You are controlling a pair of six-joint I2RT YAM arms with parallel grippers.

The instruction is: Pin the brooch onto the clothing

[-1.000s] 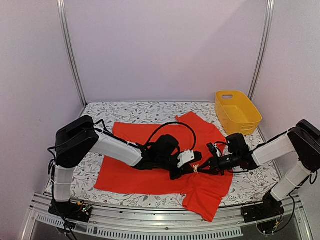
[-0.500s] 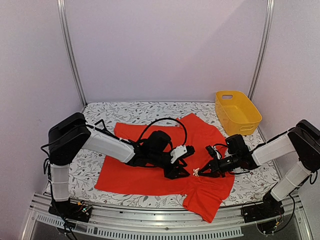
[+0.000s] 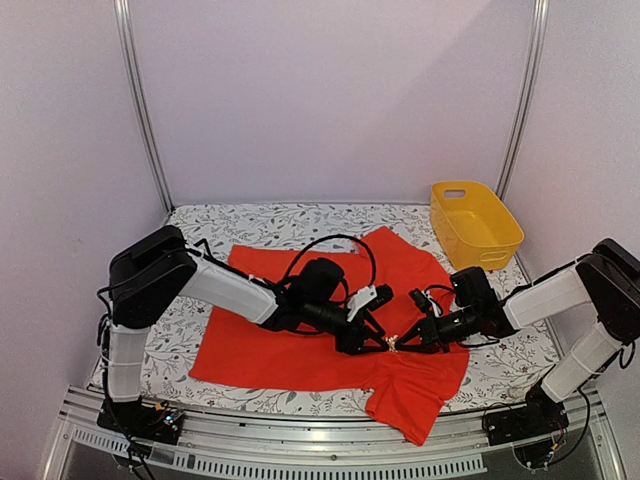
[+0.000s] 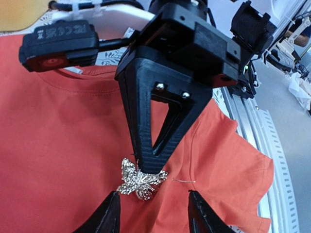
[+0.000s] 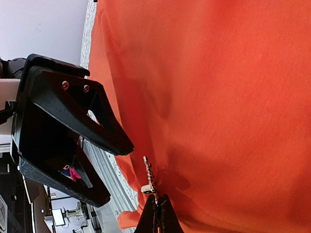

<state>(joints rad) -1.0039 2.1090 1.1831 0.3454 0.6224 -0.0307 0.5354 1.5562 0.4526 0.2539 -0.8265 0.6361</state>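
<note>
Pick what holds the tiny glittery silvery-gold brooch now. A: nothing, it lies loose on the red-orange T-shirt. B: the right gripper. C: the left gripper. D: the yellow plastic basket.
B: the right gripper is shut on the glittery silvery-gold brooch, with the left gripper open, its fingertips just short of it, over the red-orange T-shirt.

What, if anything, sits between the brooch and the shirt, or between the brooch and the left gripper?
Nothing visible does. The right gripper, shut, pinches the brooch just over bare fabric of the shirt. The left gripper faces the brooch with its jaws open and only air between them.
</note>
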